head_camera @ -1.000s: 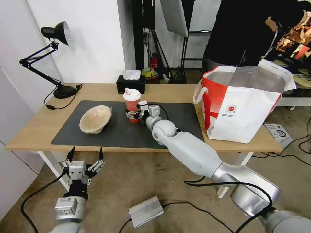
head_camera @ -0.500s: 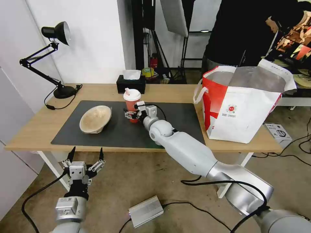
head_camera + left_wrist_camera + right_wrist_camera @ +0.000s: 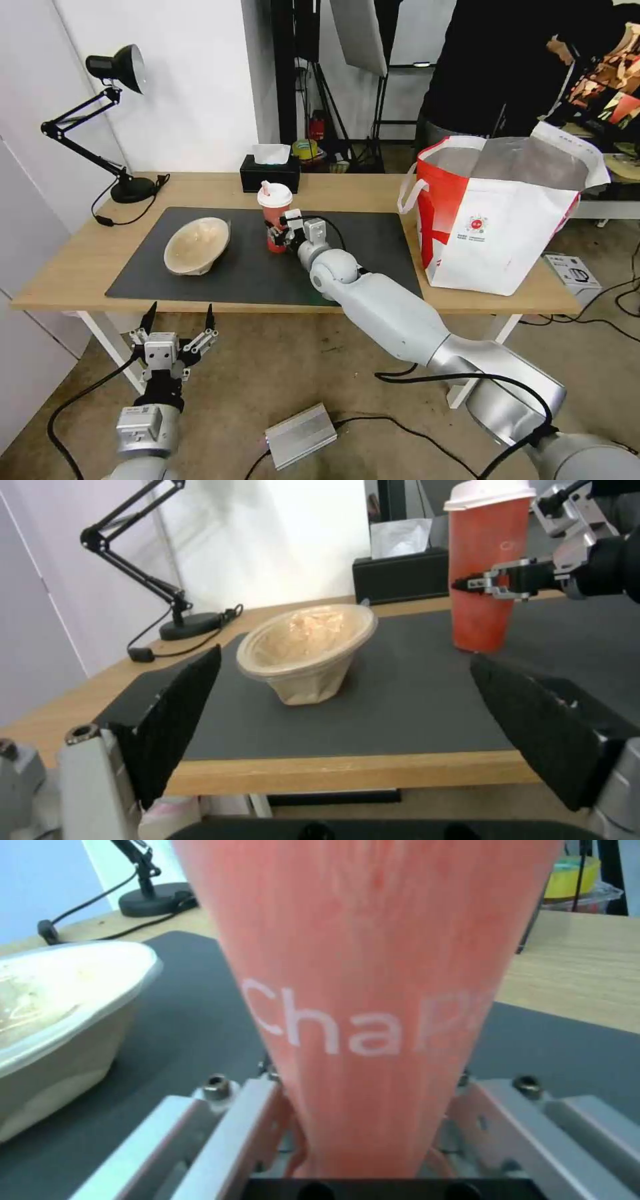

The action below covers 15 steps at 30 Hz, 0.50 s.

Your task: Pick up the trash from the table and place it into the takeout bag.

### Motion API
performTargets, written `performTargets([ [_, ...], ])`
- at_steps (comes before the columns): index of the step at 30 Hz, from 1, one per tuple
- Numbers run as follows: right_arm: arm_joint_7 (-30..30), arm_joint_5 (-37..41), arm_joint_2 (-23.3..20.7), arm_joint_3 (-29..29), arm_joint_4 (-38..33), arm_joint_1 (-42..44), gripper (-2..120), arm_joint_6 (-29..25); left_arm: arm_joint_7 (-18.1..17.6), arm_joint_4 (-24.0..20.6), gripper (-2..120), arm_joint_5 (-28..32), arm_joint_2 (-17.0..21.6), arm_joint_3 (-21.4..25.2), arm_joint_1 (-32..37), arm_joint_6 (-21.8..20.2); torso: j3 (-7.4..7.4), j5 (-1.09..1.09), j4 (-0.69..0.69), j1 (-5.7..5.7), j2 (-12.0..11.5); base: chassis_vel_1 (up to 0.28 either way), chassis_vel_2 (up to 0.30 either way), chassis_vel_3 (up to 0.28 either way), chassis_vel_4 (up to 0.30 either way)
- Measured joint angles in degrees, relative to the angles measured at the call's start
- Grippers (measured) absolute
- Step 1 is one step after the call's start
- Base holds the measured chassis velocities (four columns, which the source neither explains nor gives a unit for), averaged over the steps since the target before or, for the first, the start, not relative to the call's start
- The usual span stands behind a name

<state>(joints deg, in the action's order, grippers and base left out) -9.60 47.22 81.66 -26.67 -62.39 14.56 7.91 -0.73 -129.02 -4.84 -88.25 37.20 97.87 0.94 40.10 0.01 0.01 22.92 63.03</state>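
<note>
The red drink cup (image 3: 274,217) with a white lid stands upright on the dark mat (image 3: 373,253) of the table (image 3: 67,267). My right gripper (image 3: 277,233) is shut on the cup's lower half, one finger on each side. In the right wrist view the cup (image 3: 373,965) sits between the silver fingers (image 3: 220,1120). The beige pulp bowl (image 3: 196,245) lies tilted on the mat to the cup's left. The takeout bag (image 3: 497,220) stands open at the table's right end. My left gripper (image 3: 179,327) hangs open in front of the table's front edge, facing the bowl (image 3: 307,652).
A black tissue box (image 3: 269,172) sits just behind the cup. A black desk lamp (image 3: 113,120) stands at the table's back left, its cord trailing on the wood. A silver box (image 3: 300,435) and cables lie on the floor in front.
The right gripper's fingers have drawn together onto the cup, and the cup has shifted slightly to the right. The left arm has stayed put.
</note>
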Motion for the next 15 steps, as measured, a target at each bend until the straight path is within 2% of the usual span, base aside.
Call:
performTargets([
  [7,-0.3,0.1,-1.5,0.0,-1.6,0.4,5,0.1,0.0,0.1,100,0.0,0.0,0.0,-0.1,0.0,0.0,0.0,-0.01,0.0,0.0,0.0,0.0,0.0,0.0],
  [15,-0.7,0.3,-3.2,0.0,-3.7,0.7,4,0.4,0.0,0.2,100,-0.1,0.1,-0.1,-0.1,0.0,0.01,0.0,-0.02,0.0,0.0,0.0,0.0,0.0,0.0],
])
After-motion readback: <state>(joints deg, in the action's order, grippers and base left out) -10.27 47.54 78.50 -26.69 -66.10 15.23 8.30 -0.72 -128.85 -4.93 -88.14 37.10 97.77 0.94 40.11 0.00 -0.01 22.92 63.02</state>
